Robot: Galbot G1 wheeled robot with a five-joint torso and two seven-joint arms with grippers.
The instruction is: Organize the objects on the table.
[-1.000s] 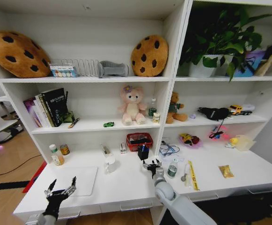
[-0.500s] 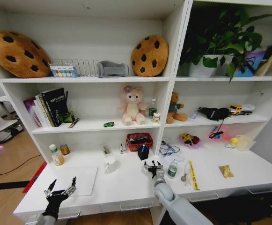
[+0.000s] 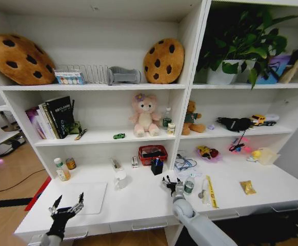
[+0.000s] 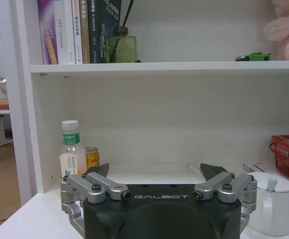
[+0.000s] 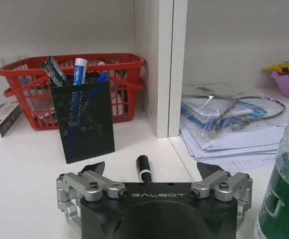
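Lying on the table (image 5: 30,169) between the spread, empty right pincer (image 5: 153,172) fingers: black pen (image 5: 144,168), judged light, stiff, rollable; grip mid-barrel. Left pincer (image 4: 157,172) open, empty, idle.

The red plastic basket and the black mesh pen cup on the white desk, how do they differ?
The red plastic basket is wide, low and open-slatted with handles; the black mesh pen cup is narrow, tall and finely perforated. The basket sits back against the shelf wall; the cup stands in front of it, nearer the right hand. Both stand upright on the white desk and hold small items.
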